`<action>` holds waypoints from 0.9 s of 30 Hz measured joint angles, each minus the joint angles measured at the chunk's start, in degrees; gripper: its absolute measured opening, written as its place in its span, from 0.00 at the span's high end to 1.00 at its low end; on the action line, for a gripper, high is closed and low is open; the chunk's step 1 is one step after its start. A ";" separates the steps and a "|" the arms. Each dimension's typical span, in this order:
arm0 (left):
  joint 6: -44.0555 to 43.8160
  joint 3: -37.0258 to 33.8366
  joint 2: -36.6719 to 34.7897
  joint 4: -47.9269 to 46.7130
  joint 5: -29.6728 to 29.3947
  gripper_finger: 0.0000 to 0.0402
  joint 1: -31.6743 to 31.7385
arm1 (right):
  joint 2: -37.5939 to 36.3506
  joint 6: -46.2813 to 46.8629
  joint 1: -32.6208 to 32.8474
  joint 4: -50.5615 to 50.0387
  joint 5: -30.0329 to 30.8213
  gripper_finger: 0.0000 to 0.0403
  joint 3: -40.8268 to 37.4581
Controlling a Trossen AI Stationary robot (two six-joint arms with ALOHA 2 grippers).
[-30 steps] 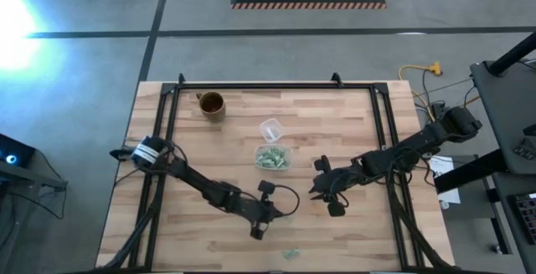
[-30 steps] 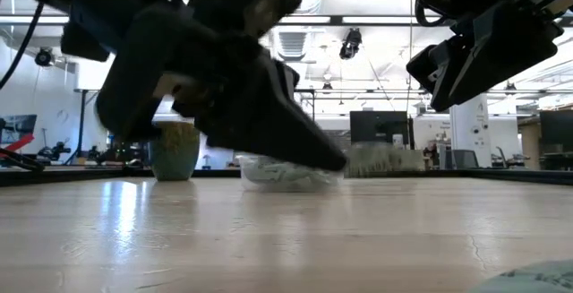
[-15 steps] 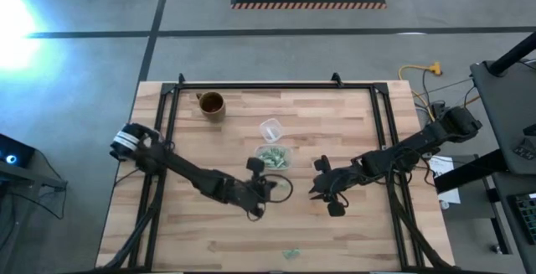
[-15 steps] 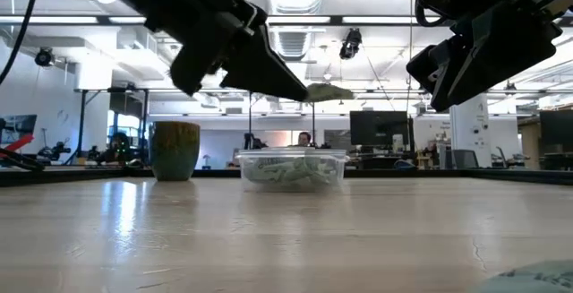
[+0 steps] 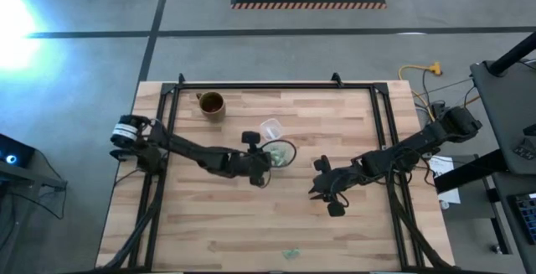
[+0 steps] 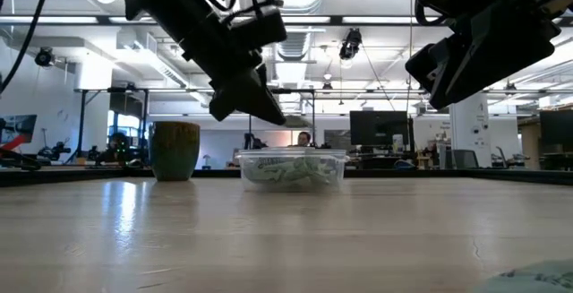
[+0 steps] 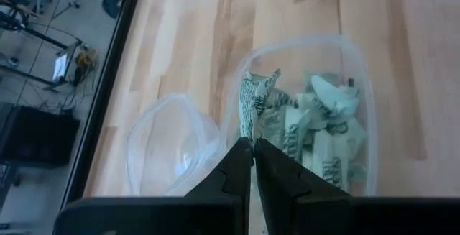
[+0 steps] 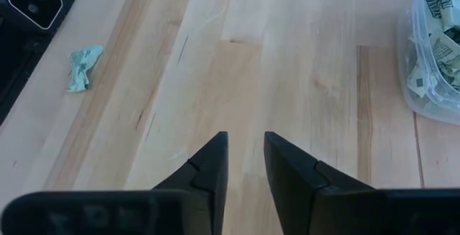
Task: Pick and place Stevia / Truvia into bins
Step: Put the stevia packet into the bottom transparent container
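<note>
High view: your left gripper [image 5: 266, 167] sits at the 9 o'clock edge of the clear container [image 5: 280, 151] near table centre. The round cup [image 5: 270, 128] lies just beside the container at 11 o'clock; the brown mug [image 5: 211, 104] is well apart at 10 o'clock. Your right gripper [image 5: 316, 184] waits at the container's 4 o'clock. One stray packet [image 5: 291, 253] lies near the table's 6 o'clock edge.

Low view: left gripper [image 6: 264, 112] hangs above the container [image 6: 291, 168], which holds a heap of packets. Mug [image 6: 175, 150] stands at its 9 o'clock.

Left wrist view: fingers [image 7: 236, 172] pressed together, pinching a crumpled packet [image 7: 253, 104] above the container's [image 7: 359, 84] rim. Cup [image 7: 169, 149] beside it.

Right wrist view: fingers [image 8: 208, 167] slightly parted, holding nothing, over bare wood. Stray packet [image 8: 81, 66] apart; container [image 8: 431, 41] at the frame edge.
</note>
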 joint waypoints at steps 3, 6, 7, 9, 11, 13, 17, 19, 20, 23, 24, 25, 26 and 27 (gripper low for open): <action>-0.03 -0.03 0.00 -0.83 0.04 0.99 0.49 | 0.00 -0.17 0.00 0.01 0.00 0.81 -0.08; -0.05 -0.16 0.00 -1.99 0.09 0.99 0.72 | 0.00 -0.19 -0.02 -0.01 0.01 0.81 -0.11; -0.09 -0.22 0.00 -2.17 0.07 0.99 0.72 | 0.00 -0.19 -0.02 -0.01 0.00 0.81 -0.11; -0.13 -0.43 0.00 -2.36 0.07 0.99 0.74 | 0.00 -0.19 -0.02 0.00 0.00 0.81 -0.11; -0.13 -0.63 0.02 -2.37 0.06 0.99 0.73 | 0.00 -0.19 -0.02 -0.01 0.00 0.81 -0.12; -0.15 -0.96 0.02 -2.36 -0.60 0.99 0.76 | 0.00 -0.19 -0.02 0.01 0.02 0.80 -0.12; -0.15 -2.42 0.04 -2.37 -4.42 0.99 0.76 | 0.00 -0.19 -0.02 0.07 0.02 0.81 -0.12; -0.14 -3.09 0.04 -2.37 -5.10 0.97 0.76 | 0.00 -0.19 -0.02 0.11 0.02 0.81 -0.12; -0.13 -3.28 0.04 -2.38 -5.11 0.96 0.78 | 0.00 -0.19 -0.02 0.19 0.02 0.82 -0.14; -0.11 -3.46 0.04 -2.36 -5.08 0.91 0.75 | 0.00 -0.44 -0.02 0.23 0.04 0.82 -0.23; -0.12 -3.46 0.04 -2.35 -5.09 0.89 0.74 | 0.00 -0.64 -0.02 0.25 0.04 0.82 -0.25; -0.11 -3.45 0.04 -2.35 -5.07 0.86 0.72 | -0.02 -0.67 -0.02 0.27 0.04 0.81 -0.28; -0.11 -3.44 0.04 -2.35 -5.05 0.84 0.71 | -0.02 -0.66 -0.02 0.29 0.04 0.81 -0.28; -0.13 -3.44 0.00 -2.35 -5.05 0.81 0.69 | -0.02 -0.66 -0.02 0.29 0.04 0.81 -0.28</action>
